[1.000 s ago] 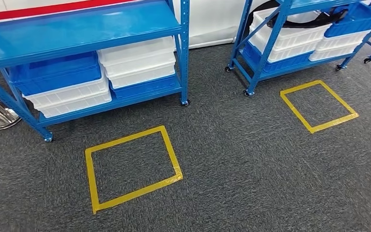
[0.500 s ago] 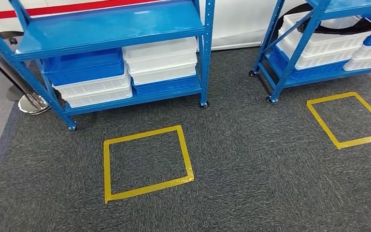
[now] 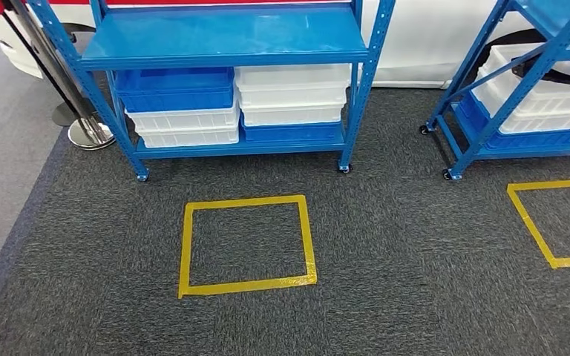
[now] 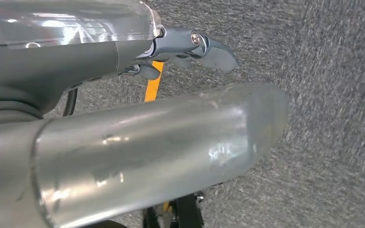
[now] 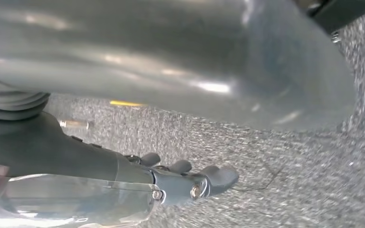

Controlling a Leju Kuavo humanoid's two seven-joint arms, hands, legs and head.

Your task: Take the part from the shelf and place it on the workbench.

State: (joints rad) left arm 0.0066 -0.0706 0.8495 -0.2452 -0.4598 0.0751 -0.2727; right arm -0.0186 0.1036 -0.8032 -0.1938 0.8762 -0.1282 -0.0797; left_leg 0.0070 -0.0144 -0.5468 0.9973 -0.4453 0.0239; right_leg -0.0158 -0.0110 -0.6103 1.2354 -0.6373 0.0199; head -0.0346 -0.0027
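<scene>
I faced the blue steel shelf (image 3: 226,44) with stacked blue and white plastic crates (image 3: 185,111) on its lower tier; which held the part, I couldn't tell. My left hand (image 4: 190,45) and right hand (image 5: 190,183) hung slack, grasping nothing. Those crates looked light, rigid, best taken by the rims.

I'm looking down at dark grey carpet (image 3: 386,282) with a yellow tape square (image 3: 246,245) stuck flat on it, and part of a second tape square (image 3: 557,222) off to the right. Behind the first square stands a blue shelf (image 3: 230,37) on castors; its middle board is bare, and its bottom board carries a blue bin (image 3: 174,89) on white bins (image 3: 185,126) beside white bins (image 3: 291,93) stacked on a blue one (image 3: 293,132). A second blue shelf (image 3: 490,111) at the right holds more white and blue bins (image 3: 542,104).
</scene>
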